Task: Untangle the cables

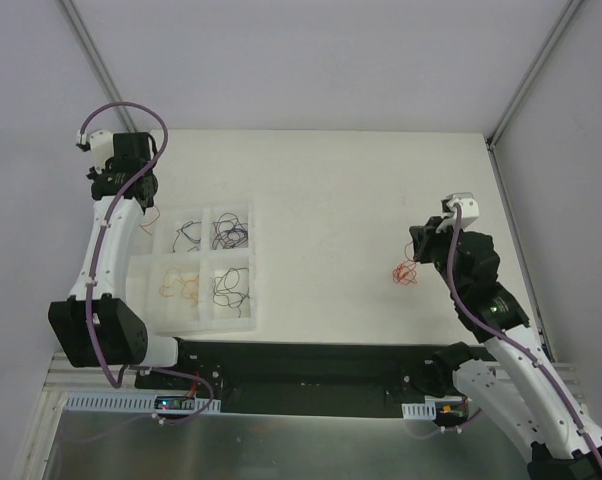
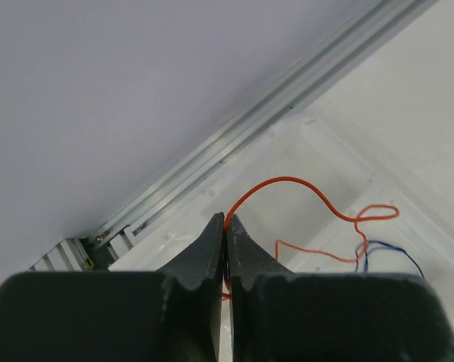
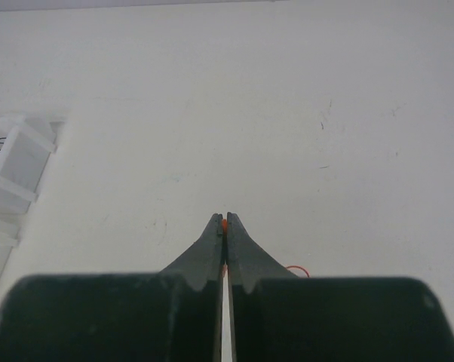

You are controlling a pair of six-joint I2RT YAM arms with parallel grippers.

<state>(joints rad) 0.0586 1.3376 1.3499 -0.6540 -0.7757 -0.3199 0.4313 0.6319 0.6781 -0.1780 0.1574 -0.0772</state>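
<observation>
My left gripper [image 1: 144, 203] is at the far left, over the left rim of a white six-compartment tray [image 1: 253, 262]. In the left wrist view its jaws [image 2: 225, 219] are shut on a thin orange wire [image 2: 287, 181] that arcs away over the tray; a blue wire [image 2: 385, 249] lies beside it. My right gripper [image 1: 418, 258] is at the right of the table, over a small orange-red knot of wires [image 1: 406, 272]. In the right wrist view its jaws [image 3: 224, 220] are shut on a bit of orange wire [image 3: 224, 224], and an orange loop [image 3: 296, 269] shows below.
The tray's compartments hold sorted wires: dark ones [image 1: 186, 233], purple-black ones [image 1: 230, 235], orange-yellow ones [image 1: 182, 289] and black ones [image 1: 229, 285]. The tray's corner shows in the right wrist view [image 3: 16, 162]. An aluminium frame rail [image 2: 234, 147] runs behind the tray.
</observation>
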